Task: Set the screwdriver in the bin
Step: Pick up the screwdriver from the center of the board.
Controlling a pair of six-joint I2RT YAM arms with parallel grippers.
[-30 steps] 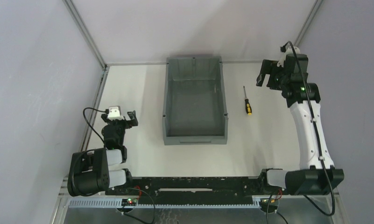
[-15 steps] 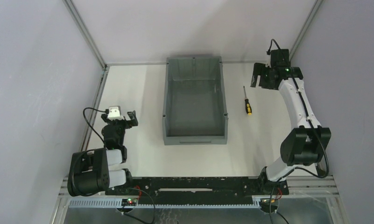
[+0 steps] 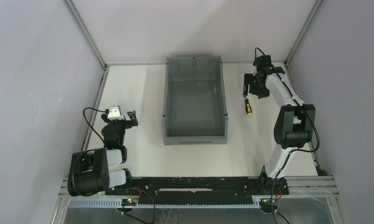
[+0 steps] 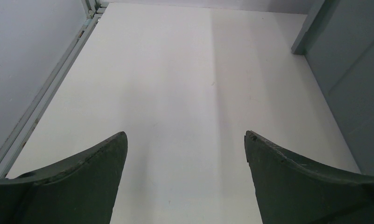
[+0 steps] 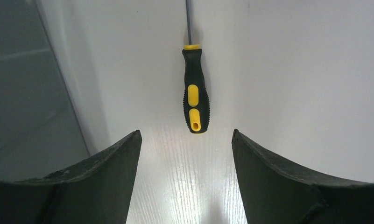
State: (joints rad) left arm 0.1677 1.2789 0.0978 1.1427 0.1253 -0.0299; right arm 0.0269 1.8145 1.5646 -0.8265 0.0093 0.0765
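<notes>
While the right hand (image 5: 185, 135) hovers spread, the screwdriver (image 5: 194, 98) lies just ahead.

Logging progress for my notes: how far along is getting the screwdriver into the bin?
Done: nothing delivered; the bin holds nothing visible. In hand: the right gripper is open over the screwdriver, which lies on the table beside the bin, ungrasped. Left: grasp, carry, release. The left gripper sits open, away from it.
</notes>
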